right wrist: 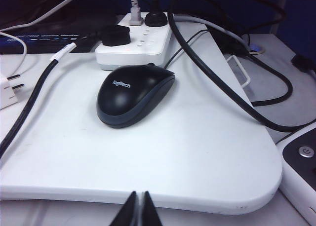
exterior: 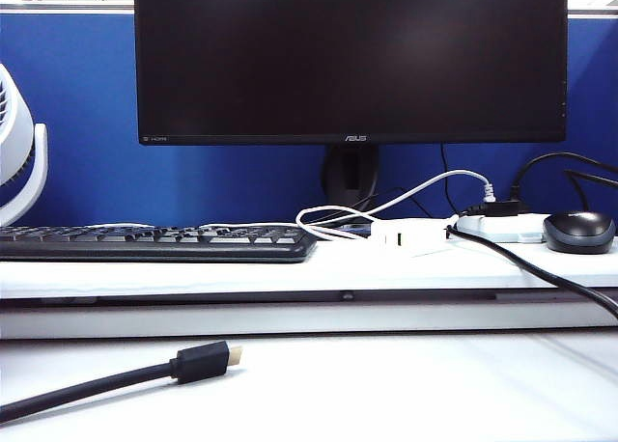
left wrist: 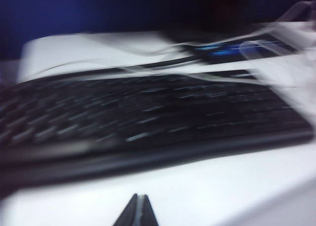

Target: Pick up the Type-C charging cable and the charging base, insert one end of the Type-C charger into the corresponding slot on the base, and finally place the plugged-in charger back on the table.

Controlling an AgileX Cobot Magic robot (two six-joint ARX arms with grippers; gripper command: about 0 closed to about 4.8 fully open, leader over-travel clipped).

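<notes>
Left gripper [left wrist: 138,211] pressed together, empty, near keyboard [left wrist: 148,117]; right gripper [right wrist: 138,208] together, empty, near mouse [right wrist: 134,94]; charging base [exterior: 410,234] on shelf, right of keyboard.

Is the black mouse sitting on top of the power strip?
No, the black mouse rests on the table shelf, in front of the power strip.

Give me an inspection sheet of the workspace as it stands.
Surface: white table with raised shelf.
Job's things: base on shelf, thin white cable looped beside it; whether plugged, cannot tell.
Clutter: keyboard, mouse, power strip.
Grippers: left tool shut, right tool shut, both empty, neither in exterior view.
Cables: black plug lead on table.
Surroundings: monitor, fan.
</notes>
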